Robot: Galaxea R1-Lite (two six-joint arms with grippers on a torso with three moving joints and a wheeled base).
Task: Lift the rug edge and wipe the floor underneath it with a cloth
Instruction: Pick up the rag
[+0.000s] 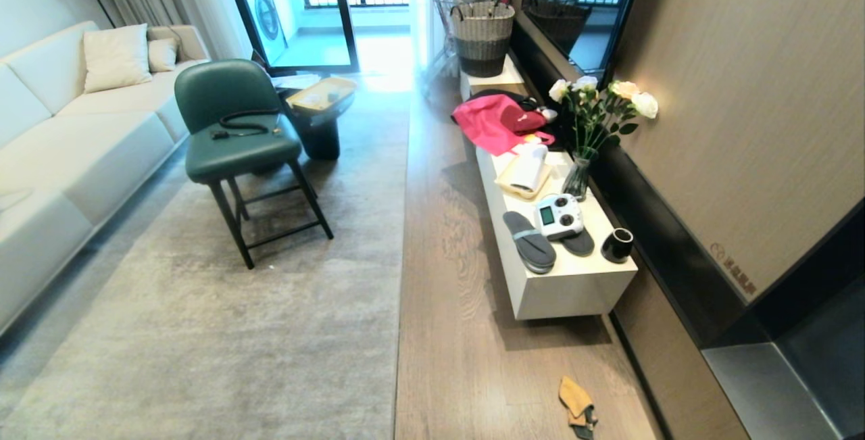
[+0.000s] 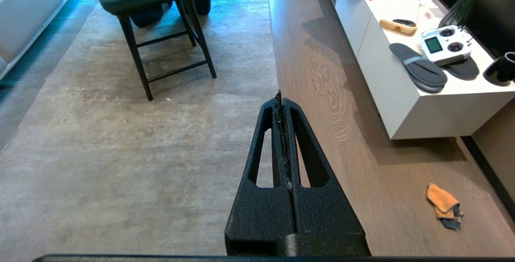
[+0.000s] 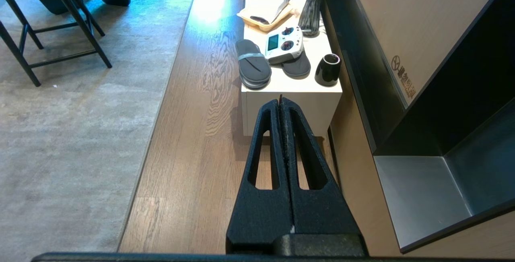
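Both arms parked high, neither visible from the head camera. Left hand [image 2: 283, 97] pressed fully closed, holding nothing, aimed out over the rug edge [image 2: 274, 64]. Right hand [image 3: 281, 100] likewise closed and empty, aimed over the floor [image 3: 193, 133] toward the near end of the white worktop [image 3: 289, 93].

Cloth [image 1: 576, 406] lying crumpled on bare floor, well apart from the rug edge [image 1: 403, 224], on the wall side of the plank strip and nearer the robot than the worktop [image 1: 574, 288]. Long axis running roughly away from the robot, darker grey bit at the near end. Confirmed from the left wrist: cloth [image 2: 443, 205] low and off to the robot's right of that hand. Absent from the right wrist view; judged to lie below and close beneath that hand.

Judgement: right hand nearer the cloth, left hand nearer the rug edge. Rug lying flat, nothing lifted, nothing wiped. Task not yet begun; a downward reach and an opening of the hand required first.
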